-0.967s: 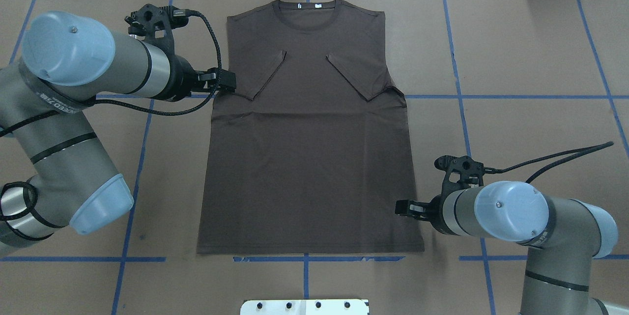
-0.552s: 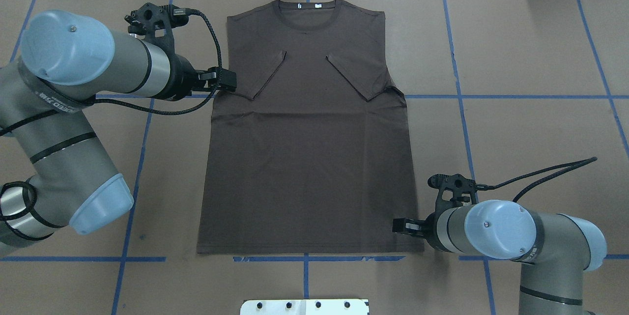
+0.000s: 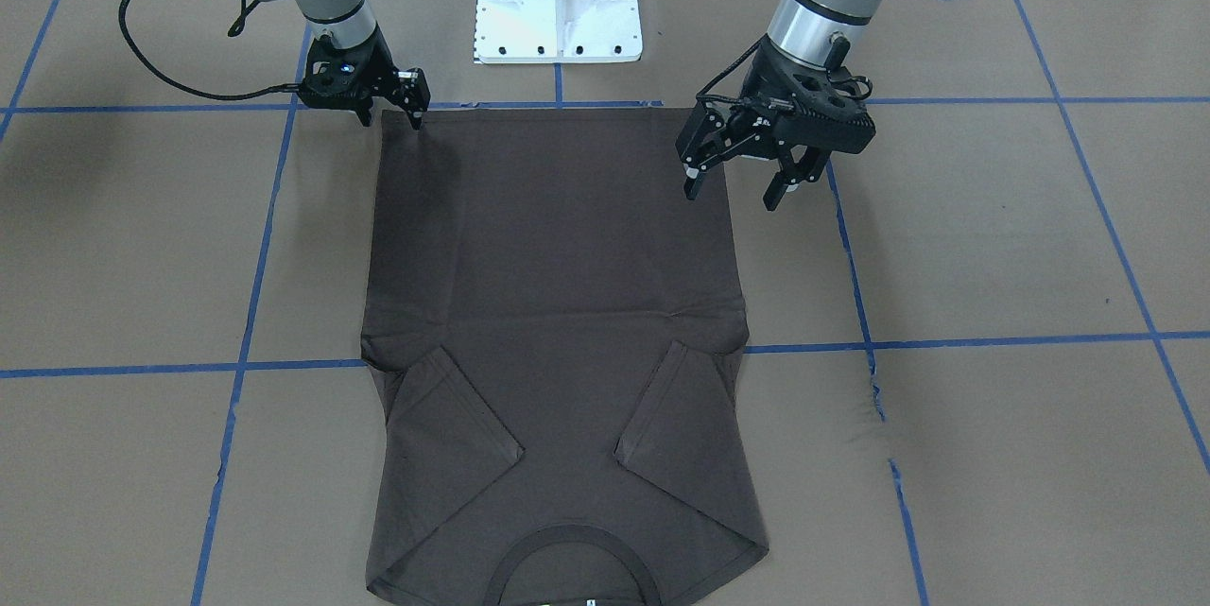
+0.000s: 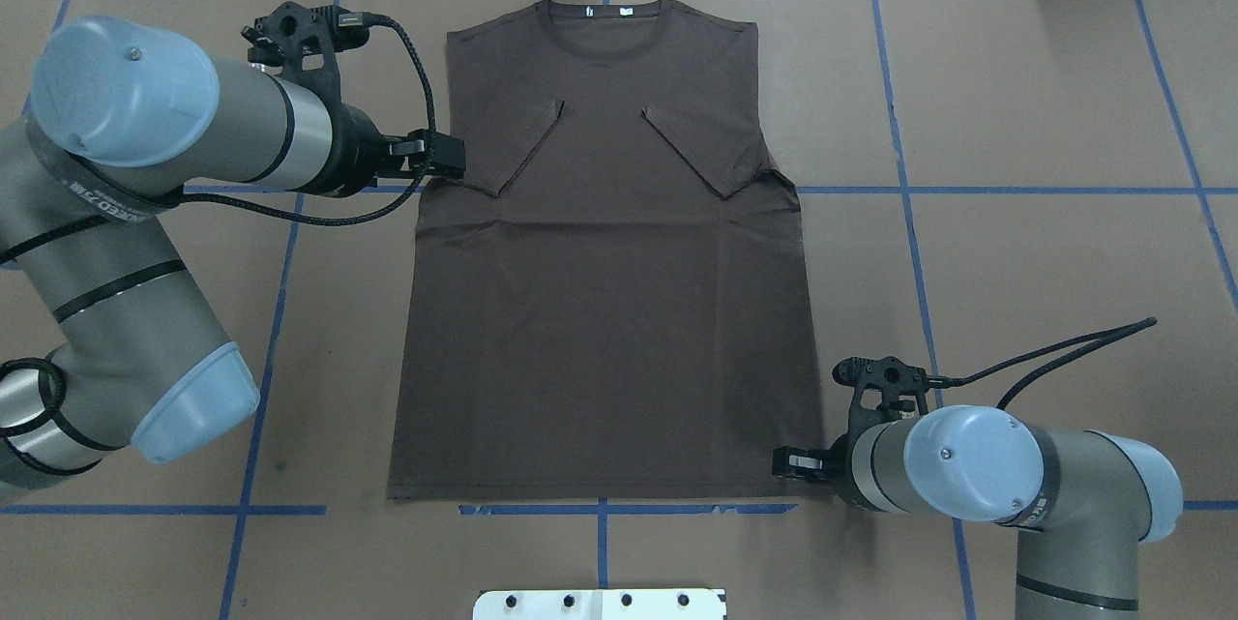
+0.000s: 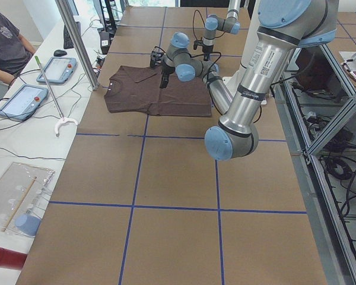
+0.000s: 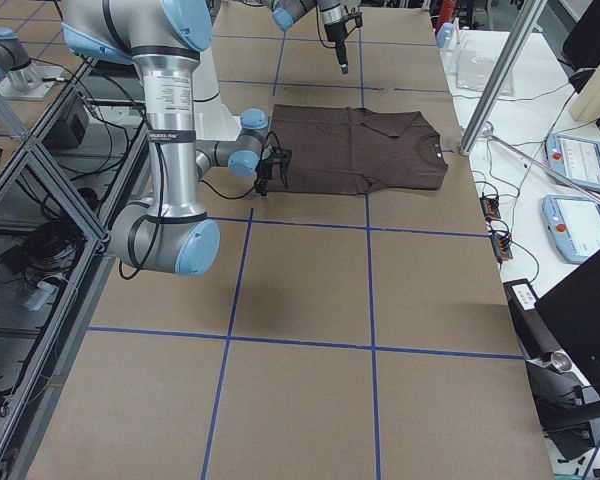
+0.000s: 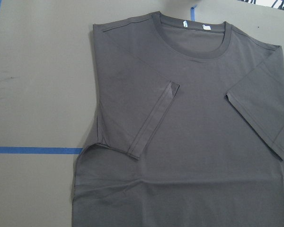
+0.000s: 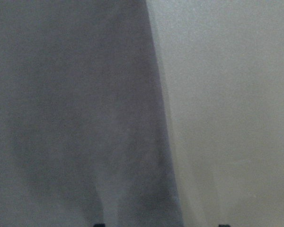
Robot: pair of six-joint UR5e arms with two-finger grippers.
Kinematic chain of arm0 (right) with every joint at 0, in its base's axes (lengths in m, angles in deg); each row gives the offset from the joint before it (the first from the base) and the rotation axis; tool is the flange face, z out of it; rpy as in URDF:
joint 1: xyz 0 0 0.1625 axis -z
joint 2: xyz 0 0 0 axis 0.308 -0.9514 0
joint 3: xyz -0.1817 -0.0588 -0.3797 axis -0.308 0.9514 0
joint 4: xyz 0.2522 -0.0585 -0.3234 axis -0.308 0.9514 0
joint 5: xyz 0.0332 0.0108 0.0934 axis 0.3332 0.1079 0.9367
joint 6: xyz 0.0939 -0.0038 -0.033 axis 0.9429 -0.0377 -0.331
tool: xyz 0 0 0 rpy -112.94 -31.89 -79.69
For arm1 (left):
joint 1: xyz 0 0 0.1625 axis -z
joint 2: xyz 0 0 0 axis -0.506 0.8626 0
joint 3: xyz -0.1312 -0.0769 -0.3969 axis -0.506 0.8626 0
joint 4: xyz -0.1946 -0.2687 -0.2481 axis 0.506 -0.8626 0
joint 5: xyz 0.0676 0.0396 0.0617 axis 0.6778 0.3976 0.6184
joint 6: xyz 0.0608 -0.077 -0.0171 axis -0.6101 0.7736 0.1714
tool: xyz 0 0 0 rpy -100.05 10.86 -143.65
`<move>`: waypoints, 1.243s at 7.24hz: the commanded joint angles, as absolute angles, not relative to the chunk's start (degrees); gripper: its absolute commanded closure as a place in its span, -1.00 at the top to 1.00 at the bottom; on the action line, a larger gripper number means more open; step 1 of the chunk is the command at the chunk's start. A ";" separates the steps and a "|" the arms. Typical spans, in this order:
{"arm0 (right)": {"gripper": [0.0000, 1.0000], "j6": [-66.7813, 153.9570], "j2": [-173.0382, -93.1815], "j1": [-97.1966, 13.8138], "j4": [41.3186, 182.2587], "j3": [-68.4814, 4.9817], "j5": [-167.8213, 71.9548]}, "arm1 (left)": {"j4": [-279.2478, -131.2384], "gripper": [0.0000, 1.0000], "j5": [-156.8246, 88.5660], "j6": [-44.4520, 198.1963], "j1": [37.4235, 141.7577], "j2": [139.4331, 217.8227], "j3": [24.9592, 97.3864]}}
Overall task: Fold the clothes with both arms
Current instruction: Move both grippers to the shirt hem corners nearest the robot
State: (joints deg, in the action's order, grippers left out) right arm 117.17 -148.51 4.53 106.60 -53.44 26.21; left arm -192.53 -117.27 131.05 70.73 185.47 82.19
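**Both sets of fingers apart at the T-shirt's edges**

Right gripper (image 3: 389, 117): fingers apart, low at the near right hem corner of the T-shirt (image 4: 609, 310). In the wrist view the shirt's side edge runs between the two tips. Cannot tell whether they touch the cloth.

Left gripper (image 3: 733, 193): fingers apart, raised above the shirt's left edge, beside the folded left sleeve (image 4: 503, 127).

T-shirt lies flat mid-worktop (image 4: 1016, 117), collar (image 3: 572, 533) far, hem near, both sleeves folded in onto the chest. The worktop is brown with blue tape lines (image 4: 967, 191).
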 commanded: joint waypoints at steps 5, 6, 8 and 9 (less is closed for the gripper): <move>-1.00 117.09 -149.00 4.40 106.58 -54.15 28.36 | -192.50 1.00 -117.27 131.05 70.82 185.31 82.44; -1.00 117.09 -148.82 4.40 106.58 -54.42 28.27 | -192.50 1.00 -117.27 131.05 70.82 185.31 82.35; -1.00 117.09 -148.65 4.32 106.50 -54.94 28.19 | -192.41 1.00 -117.27 131.05 70.82 185.05 82.35; -1.00 117.09 -148.56 3.71 106.67 -56.08 28.19 | -192.41 1.00 -117.45 131.40 70.82 184.01 82.53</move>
State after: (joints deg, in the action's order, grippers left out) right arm 117.09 -148.69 4.16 106.57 -55.07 28.20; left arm -192.44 -117.32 131.14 70.82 184.87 82.40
